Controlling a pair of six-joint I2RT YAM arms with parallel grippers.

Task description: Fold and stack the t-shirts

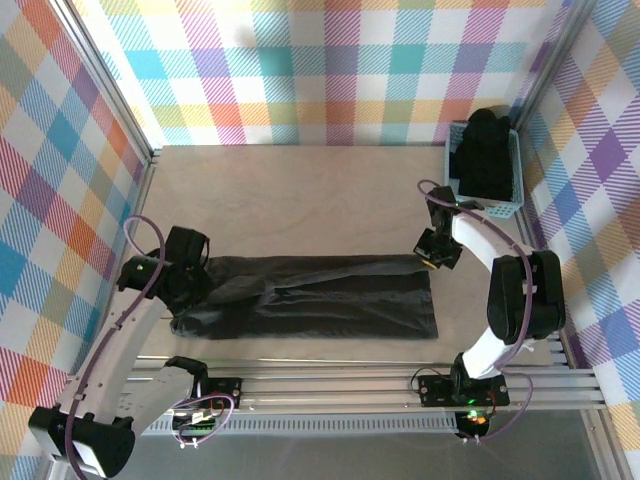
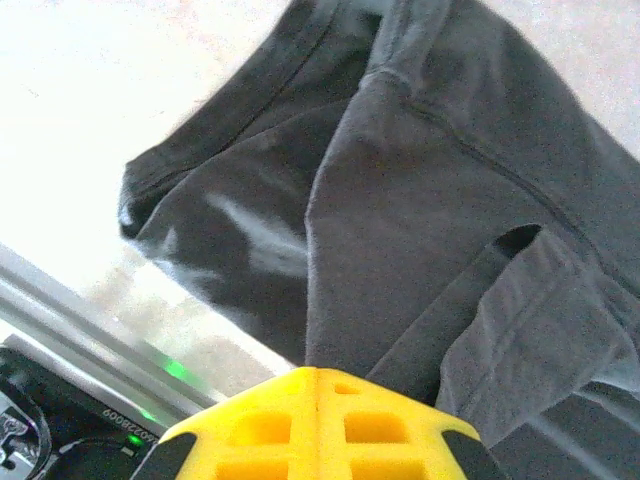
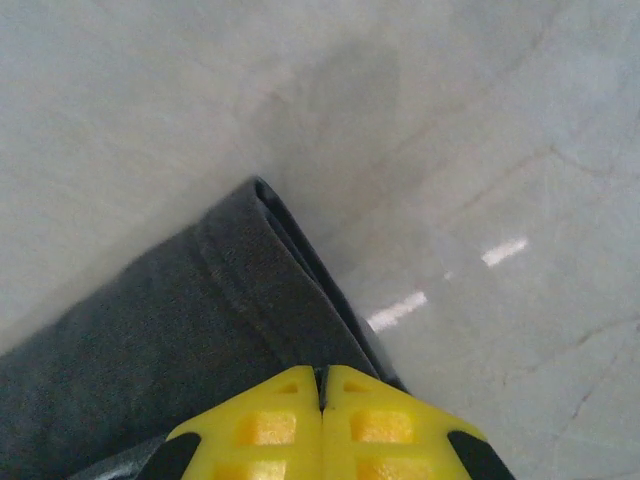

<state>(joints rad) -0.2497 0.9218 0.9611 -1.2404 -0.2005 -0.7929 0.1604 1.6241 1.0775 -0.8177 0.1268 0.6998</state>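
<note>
- Bright plaid walls (image 1: 330,70) close in a pale worktop (image 1: 300,190), with aluminium rails (image 1: 330,385) along its near edge.
- A black t-shirt (image 1: 330,300) lies flat toward the near edge, drawn out as a long band. Its long axis runs from the worktop's left side to its right, and it looks doubled over lengthwise.
- The left claw (image 2: 317,372) is clenched above the band's left end, where the sleeves bunch. Cloth lies flat below its yellow tips, so it seems to be holding nothing, though the bite itself is hidden beneath them.
- The right claw (image 3: 322,370) is clenched too, on the hemmed far-right corner of the band, with the folded edge running straight out from its tips.
- Each arm is near its own end, so the shirt lies between the claws, stretching rightward from the left one and leftward from the right one. A fold across the short way would, I judge, mean carrying one end along that axis toward the other.
- In the far right corner a light blue basket (image 1: 490,208) holds more black t-shirts (image 1: 487,150), nearer the right arm and well apart from the band.
</note>
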